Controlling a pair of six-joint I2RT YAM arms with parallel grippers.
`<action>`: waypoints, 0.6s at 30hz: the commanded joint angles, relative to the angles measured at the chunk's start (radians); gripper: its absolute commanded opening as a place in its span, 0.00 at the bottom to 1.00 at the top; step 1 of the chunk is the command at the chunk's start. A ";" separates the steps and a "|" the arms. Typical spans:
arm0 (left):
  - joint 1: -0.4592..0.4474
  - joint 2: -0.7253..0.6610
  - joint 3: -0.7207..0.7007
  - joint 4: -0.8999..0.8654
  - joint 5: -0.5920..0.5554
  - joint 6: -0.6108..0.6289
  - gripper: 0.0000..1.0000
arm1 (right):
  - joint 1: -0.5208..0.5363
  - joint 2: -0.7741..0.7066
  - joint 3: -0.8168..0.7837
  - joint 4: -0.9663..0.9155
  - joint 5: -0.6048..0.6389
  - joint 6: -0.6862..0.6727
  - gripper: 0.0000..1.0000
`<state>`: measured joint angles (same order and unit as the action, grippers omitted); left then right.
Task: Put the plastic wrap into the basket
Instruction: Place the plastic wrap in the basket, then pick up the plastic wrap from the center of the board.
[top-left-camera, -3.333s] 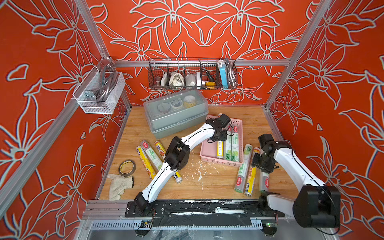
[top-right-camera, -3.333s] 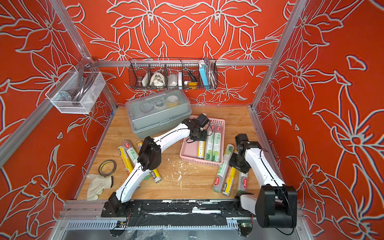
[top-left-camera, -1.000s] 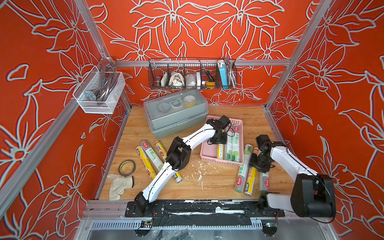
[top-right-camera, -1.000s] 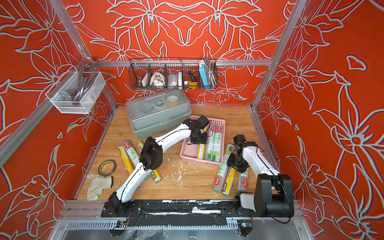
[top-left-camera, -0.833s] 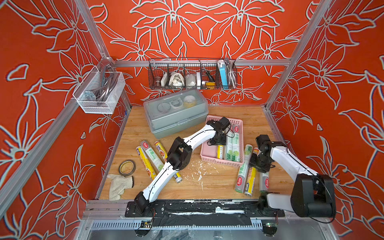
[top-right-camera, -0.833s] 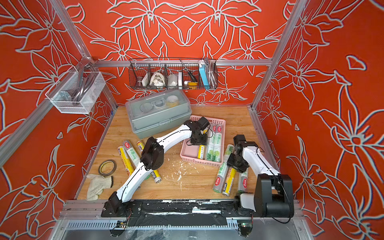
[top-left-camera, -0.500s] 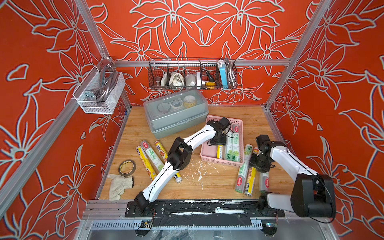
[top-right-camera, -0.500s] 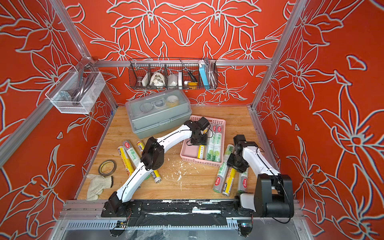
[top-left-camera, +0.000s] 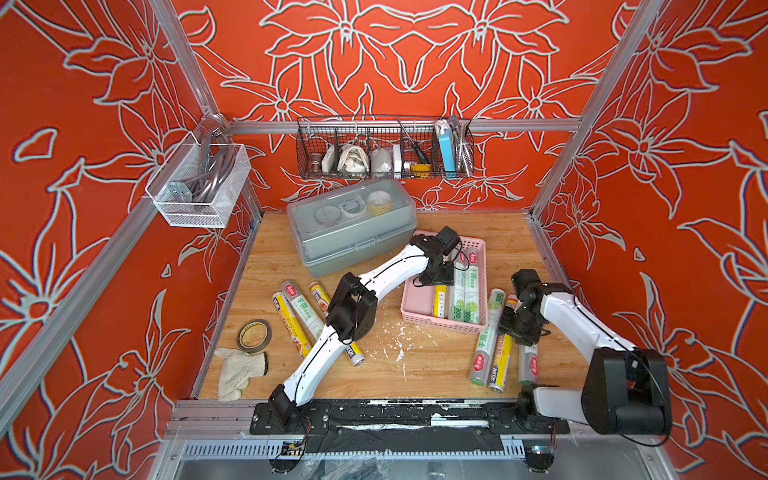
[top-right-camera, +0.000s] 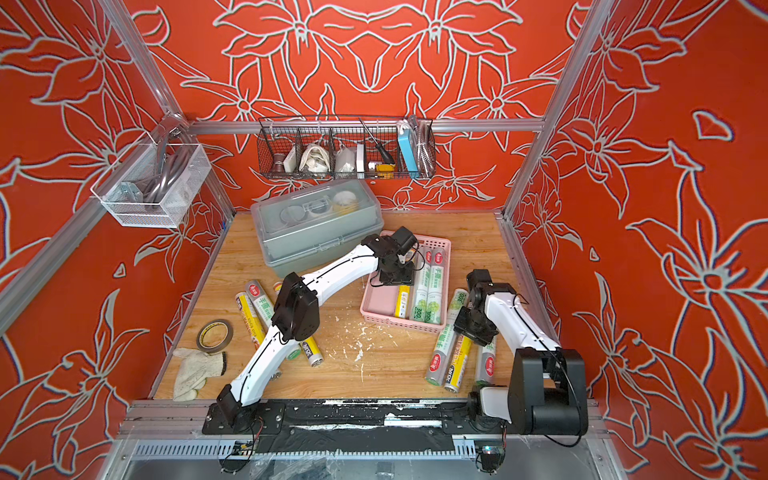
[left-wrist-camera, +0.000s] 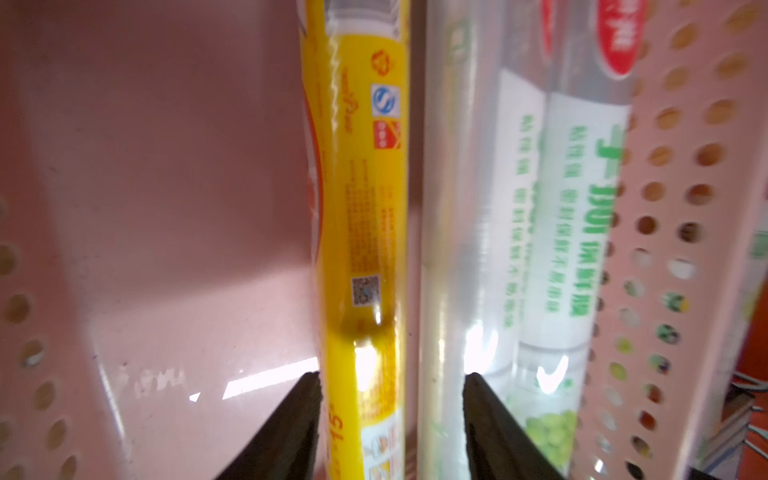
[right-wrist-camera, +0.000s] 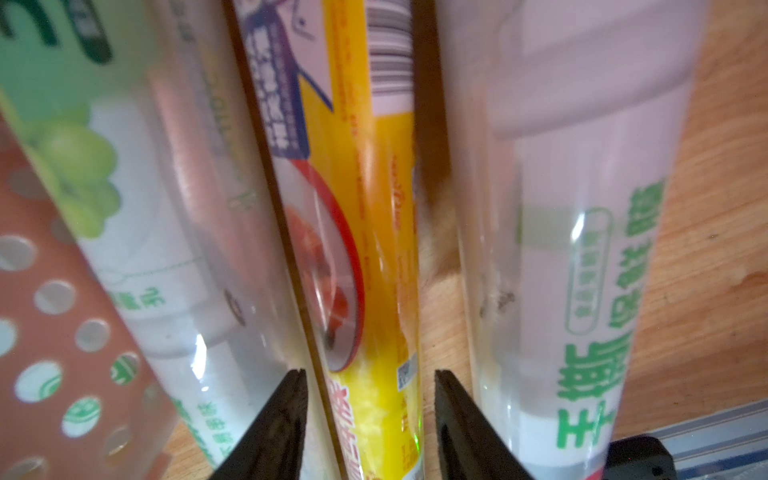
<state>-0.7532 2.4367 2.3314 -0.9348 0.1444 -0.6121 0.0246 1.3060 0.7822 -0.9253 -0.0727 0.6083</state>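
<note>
The pink basket (top-left-camera: 419, 305) (top-right-camera: 379, 305) holds a yellow plastic wrap roll (top-left-camera: 439, 301) (left-wrist-camera: 361, 208) beside two white-green rolls (top-left-camera: 471, 286) (left-wrist-camera: 582, 208). My left gripper (top-left-camera: 436, 280) (left-wrist-camera: 392, 376) is down inside the basket. Its jaws stand open, wider than the yellow roll, which lies on the basket floor (left-wrist-camera: 166, 166). My right gripper (top-left-camera: 517, 332) (right-wrist-camera: 368, 372) is open and straddles another yellow roll (top-left-camera: 500, 361) (right-wrist-camera: 374, 270) lying on the table between two white-green rolls (right-wrist-camera: 582, 208) (right-wrist-camera: 145, 208). Wood shows between that roll and one finger.
Three more rolls (top-left-camera: 301, 305) lie at the left under my left arm. Near them are a brown tape ring (top-left-camera: 254, 334) and a glove (top-left-camera: 239, 368). A grey lidded box (top-left-camera: 353, 232) stands behind the basket. White crumbs (top-left-camera: 395, 340) dot the wood. Wire baskets (top-left-camera: 386, 149) hang on the walls.
The left jaws have widened around the yellow roll in the basket. The right gripper has stayed low over its yellow roll, almost still.
</note>
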 joint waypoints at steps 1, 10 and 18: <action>0.006 -0.096 0.004 -0.032 0.003 0.029 0.57 | -0.009 0.001 -0.011 0.001 -0.005 -0.005 0.50; 0.010 -0.268 -0.068 -0.026 -0.005 0.058 0.59 | -0.008 0.019 -0.046 0.044 -0.012 0.018 0.49; 0.017 -0.391 -0.175 0.031 -0.010 0.052 0.59 | -0.008 0.044 -0.069 0.085 -0.003 0.016 0.47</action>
<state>-0.7422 2.0811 2.1815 -0.9234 0.1406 -0.5728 0.0246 1.3361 0.7296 -0.8593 -0.0784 0.6163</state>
